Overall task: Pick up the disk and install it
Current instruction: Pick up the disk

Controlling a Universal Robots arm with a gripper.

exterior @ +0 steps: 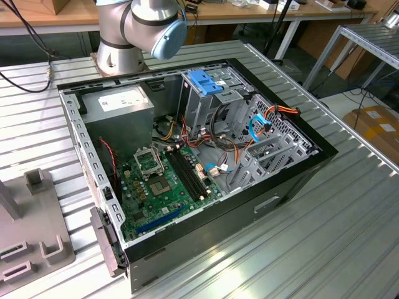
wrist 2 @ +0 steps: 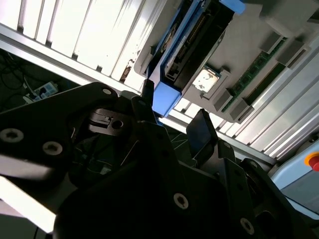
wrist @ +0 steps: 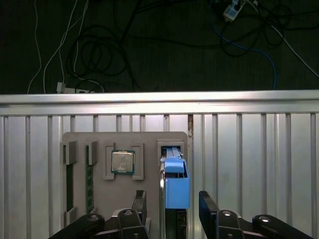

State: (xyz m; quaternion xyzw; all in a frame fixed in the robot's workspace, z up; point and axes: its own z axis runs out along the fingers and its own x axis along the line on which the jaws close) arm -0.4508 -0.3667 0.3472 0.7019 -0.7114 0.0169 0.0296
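Black fingers [wrist: 141, 204] of the gripper [wrist: 172, 199] are spread wide, one each side of the disk [wrist: 175, 179], a gap on both sides, nothing clamped. Disk stands on edge in a slot of the grey holder plate [wrist: 99, 142], beside a processor chip [wrist: 122, 162], on the ribbed aluminium table [wrist: 259, 149]. Open computer case [exterior: 206, 156] sits in the exterior view.

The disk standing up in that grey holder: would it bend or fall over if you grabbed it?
Probably no bending: the disk looks like a rigid metal slab in a blue plastic frame. It stands on its thin edge in a slot of the grey holder, so outside that slot it would likely tip.
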